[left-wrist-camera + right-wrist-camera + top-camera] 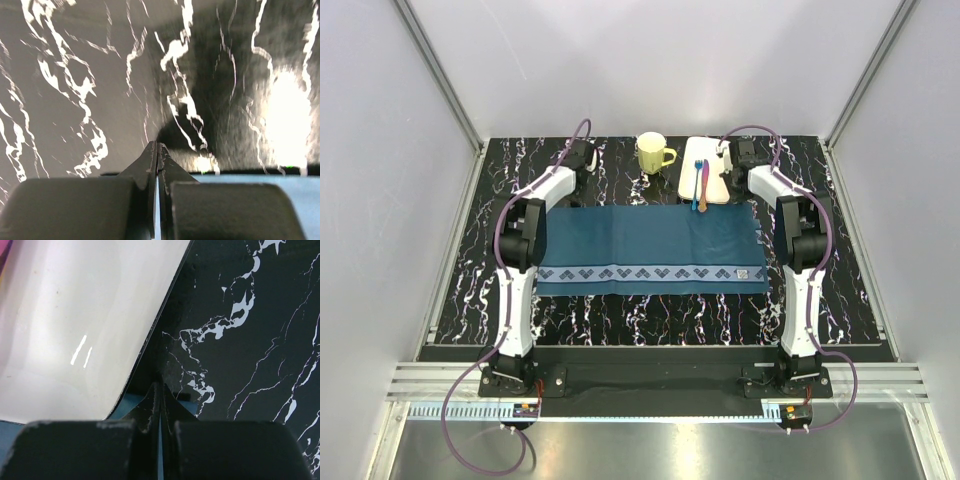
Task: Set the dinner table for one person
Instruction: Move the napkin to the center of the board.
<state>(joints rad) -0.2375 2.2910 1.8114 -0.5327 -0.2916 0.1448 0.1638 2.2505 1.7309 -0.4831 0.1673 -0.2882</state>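
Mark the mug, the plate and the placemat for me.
mug [651, 156]: top view, on its yellow body.
plate [718, 188]: top view, on a bare patch near its right edge.
placemat [630, 238]: top view, on its plain blue middle.

So the dinner table [650, 318] is a big rectangular black slab with white marble-style veins all over it, a few of them faintly tinted. It lies flat and level, long side running left to right, taking up the middle of the overhead view. Surface is glossy: up close in the wrist views it throws back bright glare patches.
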